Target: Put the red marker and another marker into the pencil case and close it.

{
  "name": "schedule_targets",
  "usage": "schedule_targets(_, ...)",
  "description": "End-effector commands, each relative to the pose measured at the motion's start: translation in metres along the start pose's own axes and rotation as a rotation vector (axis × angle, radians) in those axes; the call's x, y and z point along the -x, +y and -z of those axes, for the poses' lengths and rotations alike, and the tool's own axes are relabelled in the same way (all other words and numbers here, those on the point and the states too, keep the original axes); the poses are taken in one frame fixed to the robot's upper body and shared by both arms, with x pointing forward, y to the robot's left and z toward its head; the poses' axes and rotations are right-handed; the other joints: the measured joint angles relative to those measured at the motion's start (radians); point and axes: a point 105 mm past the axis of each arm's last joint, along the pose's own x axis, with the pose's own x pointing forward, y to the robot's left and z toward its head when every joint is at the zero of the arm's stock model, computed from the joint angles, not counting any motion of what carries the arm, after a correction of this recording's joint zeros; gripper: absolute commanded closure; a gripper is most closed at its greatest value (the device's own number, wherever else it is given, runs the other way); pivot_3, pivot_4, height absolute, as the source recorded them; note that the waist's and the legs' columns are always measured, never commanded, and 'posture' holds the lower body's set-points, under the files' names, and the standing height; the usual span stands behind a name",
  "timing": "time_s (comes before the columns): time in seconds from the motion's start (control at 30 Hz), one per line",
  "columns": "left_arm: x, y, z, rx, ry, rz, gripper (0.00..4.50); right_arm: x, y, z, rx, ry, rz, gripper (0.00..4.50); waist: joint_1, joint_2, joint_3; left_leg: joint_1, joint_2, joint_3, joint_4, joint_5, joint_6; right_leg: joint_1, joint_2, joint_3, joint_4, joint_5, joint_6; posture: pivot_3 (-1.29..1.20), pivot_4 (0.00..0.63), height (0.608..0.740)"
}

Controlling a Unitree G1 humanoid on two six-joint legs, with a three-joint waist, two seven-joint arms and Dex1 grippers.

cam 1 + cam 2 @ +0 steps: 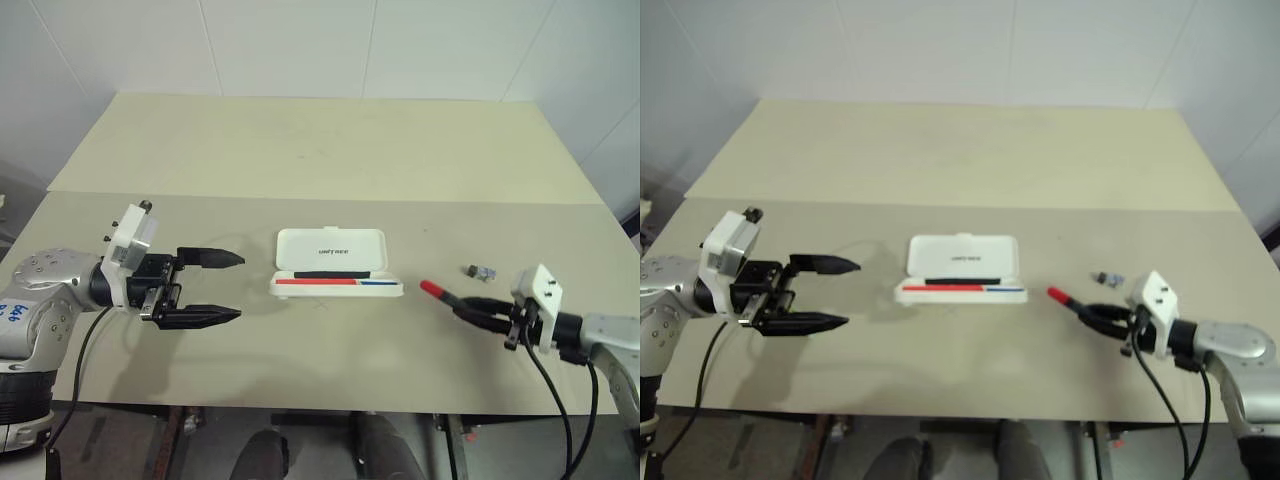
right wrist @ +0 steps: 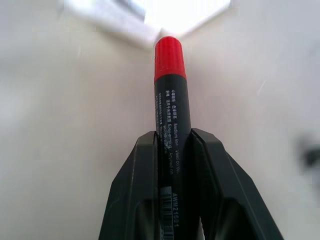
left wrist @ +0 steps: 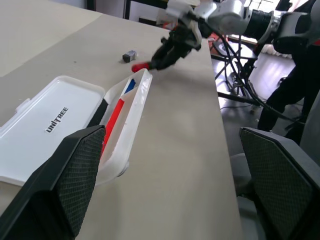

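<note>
right hand [image 1: 468, 308]: closed on the red marker [image 2: 170, 107], fingers pinching the black barrel behind the cap; red cap sticks out ahead, pointing toward frame centre. Lower right of the head view, held a little above the table [image 1: 300, 160].
left hand [image 1: 215, 286]: wide open, empty, lower left of the frame, fingers pointing toward the case, well apart from it.
pencil case [image 1: 335, 262]: frame centre, lid folded back flat with the lettering up, tray toward the near edge. A thin red-and-blue stick [image 1: 340, 282] already lies in the tray along with something dark beside it; can't tell what.
second marker: no green highlighter that I can make out.
small grey object [image 1: 481, 271]: on the table just beyond the right hand, too small to identify.
marker handling: light, rigid, smooth round barrel, so it can roll or pivot in a two-finger pinch. Mid-barrel hold looks right; likely needs laying parallel to the tray's long side.
case handling: light hard plastic, will probably skid if nudged; shallow tray wall. Lid best pushed from its far long edge, with the free hand steadying the tray.
step: red marker lifted, carry to the tray next, in my read.
</note>
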Motion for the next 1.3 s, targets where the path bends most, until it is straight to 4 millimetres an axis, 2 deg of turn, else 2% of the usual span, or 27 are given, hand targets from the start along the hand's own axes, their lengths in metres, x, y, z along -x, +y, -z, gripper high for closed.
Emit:
schedule_targets(0.03, 0.011, 0.006, -0.002, -0.041, -0.001, -0.068, 0.0, 0.007, -0.012, -0.066, 0.164, -0.092, -0.031, 3.91, -0.002, 0.003, 0.002, 0.0, 0.0, 0.0, 0.0, 0.0, 0.0, 0.0, 0.0, 0.001, 0.0, 0.0, 0.0, 0.0, 0.15, 0.74)
schedule_targets(0.17, 0.013, 0.012, 0.0, -0.054, -0.009, -0.112, 0.0, 0.0, -0.015, -0.098, 0.226, -0.141, -0.084, 3.91, 0.001, 0.003, 0.002, 0.0, 0.002, -0.001, -0.001, 0.0, 0.0, -0.001, 0.001, -0.003, 0.0, -0.001, -0.002, 0.0, 0.15, 0.74)
schedule_targets(0.27, 0.015, 0.017, 0.002, -0.071, -0.026, -0.168, 0.0, -0.023, -0.014, -0.123, 0.291, -0.202, -0.174, 3.91, 0.0, 0.003, 0.002, -0.001, 0.001, -0.001, -0.002, 0.0, 0.0, -0.002, 0.0, -0.004, -0.001, -0.001, -0.002, 0.0, 0.15, 0.74)
schedule_targets(0.47, 0.011, 0.016, 0.009, -0.083, -0.028, -0.203, 0.0, -0.082, -0.002, -0.118, 0.304, -0.229, -0.333, 3.91, -0.005, 0.002, 0.002, -0.002, 0.002, -0.001, -0.002, 0.0, -0.001, -0.002, -0.001, -0.004, -0.001, -0.001, -0.002, 0.0, 0.15, 0.74)
schedule_targets(0.67, 0.009, 0.012, 0.013, -0.08, -0.024, -0.222, 0.0, -0.116, 0.006, -0.105, 0.265, -0.233, -0.398, 3.91, 0.001, 0.002, 0.002, -0.016, 0.002, -0.003, 0.0, 0.0, -0.001, -0.017, -0.004, -0.005, 0.004, 0.0, 0.0, 0.0, 0.15, 0.74)
schedule_targets(0.8, 0.008, 0.01, 0.015, -0.075, -0.021, -0.227, 0.0, -0.132, 0.012, -0.101, 0.246, -0.244, -0.416, 3.91, 0.0, 0.002, 0.002, -0.017, 0.002, -0.003, 0.0, 0.0, -0.001, -0.017, -0.004, -0.006, 0.003, 0.0, 0.0, 0.0, 0.15, 0.74)
schedule_targets(0.9, 0.006, 0.008, 0.015, -0.076, -0.02, -0.228, 0.0, -0.139, 0.025, -0.098, 0.234, -0.248, -0.45, 3.91, -0.001, 0.002, 0.002, -0.017, 0.002, -0.003, -0.001, 0.0, -0.001, -0.018, -0.004, -0.006, 0.003, 0.0, 0.0, 0.0, 0.15, 0.74)
schedule_targets(1.07, 0.003, 0.007, 0.014, -0.074, -0.021, -0.229, 0.0, -0.136, 0.049, -0.093, 0.214, -0.259, -0.486, 3.91, -0.001, 0.002, 0.002, -0.017, 0.001, -0.003, -0.001, 0.0, -0.001, -0.018, -0.004, -0.007, 0.003, 0.0, -0.001, 0.0, 0.15, 0.74)
schedule_targets(1.3, -0.005, 0.006, 0.019, -0.063, -0.017, -0.213, 0.0, -0.136, 0.066, -0.091, 0.165, -0.276, -0.457, 3.91, -0.002, 0.002, 0.002, -0.016, 0.0, -0.004, 0.0, 0.0, -0.002, -0.018, -0.003, -0.006, 0.003, 0.0, -0.001, 0.0, 0.15, 0.74)
